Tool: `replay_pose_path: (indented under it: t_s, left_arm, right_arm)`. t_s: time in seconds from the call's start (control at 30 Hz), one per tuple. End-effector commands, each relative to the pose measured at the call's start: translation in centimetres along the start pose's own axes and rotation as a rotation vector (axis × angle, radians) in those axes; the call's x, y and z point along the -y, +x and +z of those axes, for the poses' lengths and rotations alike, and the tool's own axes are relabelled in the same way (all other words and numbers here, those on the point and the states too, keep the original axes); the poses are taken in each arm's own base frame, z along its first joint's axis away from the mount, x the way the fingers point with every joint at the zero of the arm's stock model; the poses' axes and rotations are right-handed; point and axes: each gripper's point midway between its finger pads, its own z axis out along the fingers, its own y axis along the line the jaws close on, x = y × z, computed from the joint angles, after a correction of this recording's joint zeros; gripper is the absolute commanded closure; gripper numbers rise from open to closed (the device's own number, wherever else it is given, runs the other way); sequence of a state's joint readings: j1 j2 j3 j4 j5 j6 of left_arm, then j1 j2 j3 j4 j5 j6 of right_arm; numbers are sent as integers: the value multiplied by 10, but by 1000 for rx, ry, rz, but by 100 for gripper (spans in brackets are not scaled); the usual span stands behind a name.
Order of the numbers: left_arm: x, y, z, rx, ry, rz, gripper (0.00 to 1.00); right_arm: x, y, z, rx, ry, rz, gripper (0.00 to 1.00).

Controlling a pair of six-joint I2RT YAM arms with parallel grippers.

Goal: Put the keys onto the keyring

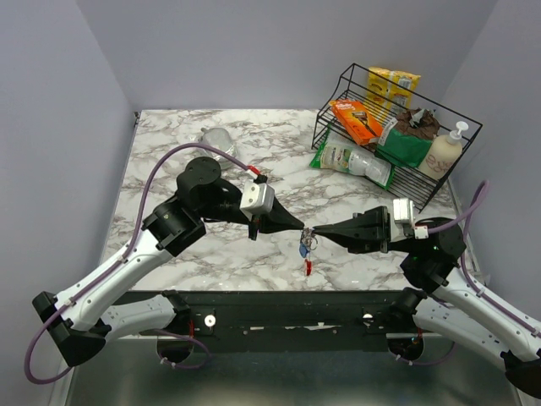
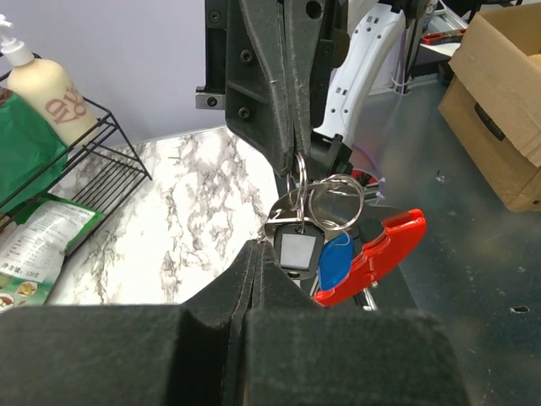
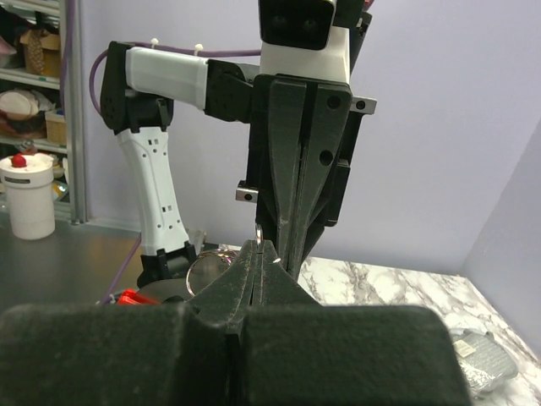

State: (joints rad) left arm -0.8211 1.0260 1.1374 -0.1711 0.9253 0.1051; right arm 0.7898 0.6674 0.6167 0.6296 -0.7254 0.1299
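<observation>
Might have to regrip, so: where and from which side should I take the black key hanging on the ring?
Pinch the key by its flat head, across the broad faces, likely coming from below. The right end effector holds the ring just above it, and the blue tag and red tag crowd its far side.

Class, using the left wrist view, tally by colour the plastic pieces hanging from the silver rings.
Red tag: 1
Blue tag: 1
Black-headed key: 1 in view
Total: 3
</observation>
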Motion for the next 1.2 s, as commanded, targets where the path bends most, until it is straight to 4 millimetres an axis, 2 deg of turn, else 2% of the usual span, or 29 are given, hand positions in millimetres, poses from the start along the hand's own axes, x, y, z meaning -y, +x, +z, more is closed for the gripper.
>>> replay_pose_path:
  t_s: [0.0,0.07,0.1,0.2,0.23,0.43,0.57,0.9,1.17]
  left_arm:
    - [-6,-11,-8,-3,-67,39,86]
    - [-1,-16,-13,9,-75,63,75]
    - [0,-17,-14,14,-75,70,65]
    - [9,-25,-19,41,-59,93,52]
    - [13,-26,-19,46,-41,95,51]
    - [21,-32,-16,74,13,89,50]
    - [13,-29,-11,68,-1,60,56]
    - [8,-29,-6,74,-3,36,67]
    - [8,-29,-7,74,-2,36,65]
  right_arm:
    - [-2,-20,3,38,-17,-51,100]
    - [-1,-19,3,37,-14,-52,100]
    - [-1,-18,3,35,-15,-50,100]
    - [-1,-19,3,36,-17,-51,100]
    - [-1,-18,3,35,-17,-51,100]
    - [0,-16,4,31,-13,-46,100]
    - [0,-16,3,31,-12,-42,100]
    - [0,-16,2,33,-6,-43,100]
    - [1,-14,1,31,-1,-45,100]
